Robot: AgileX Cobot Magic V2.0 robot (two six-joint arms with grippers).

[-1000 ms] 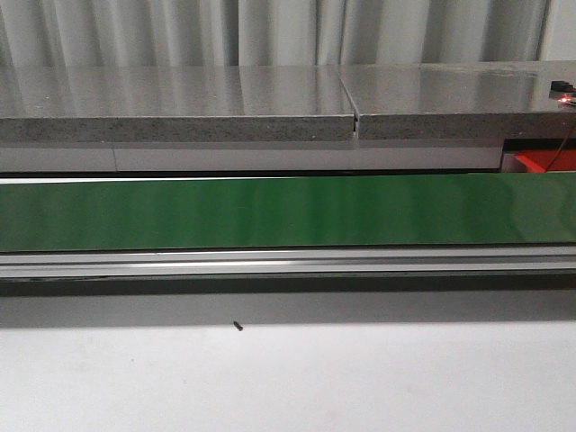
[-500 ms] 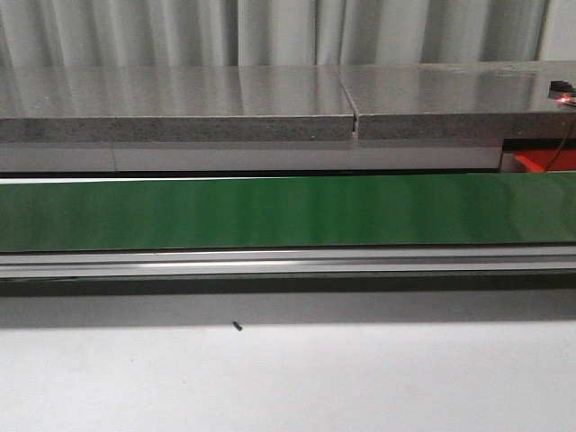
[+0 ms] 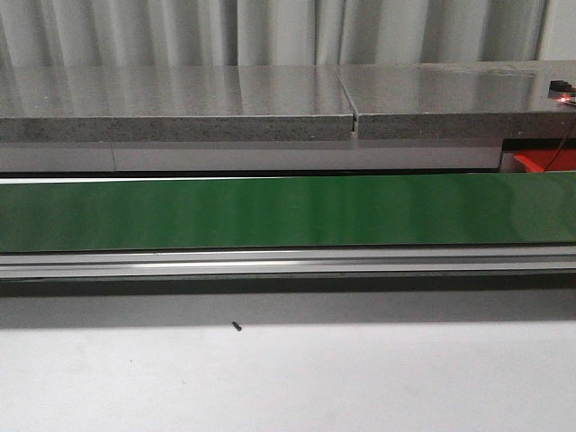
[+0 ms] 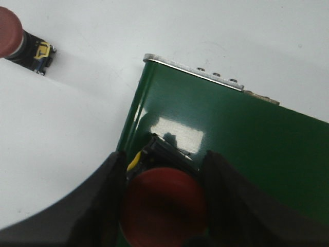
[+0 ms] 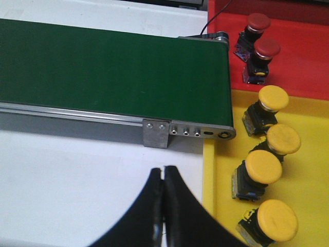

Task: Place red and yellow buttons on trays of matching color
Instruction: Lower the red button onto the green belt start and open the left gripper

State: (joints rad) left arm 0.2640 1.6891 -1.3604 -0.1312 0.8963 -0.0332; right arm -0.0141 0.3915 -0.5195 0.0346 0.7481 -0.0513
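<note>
In the left wrist view my left gripper is shut on a red button, one dark finger on each side of its cap, just over the end of the green belt. A second red button lies on the white table beyond. In the right wrist view my right gripper is shut with nothing in it, above the white table beside the yellow tray. That tray holds several yellow buttons. The red tray holds two red buttons. Neither gripper shows in the front view.
The green conveyor belt runs across the front view with a grey stone counter behind it. A corner of the red tray shows at the right. A small black speck lies on the white table.
</note>
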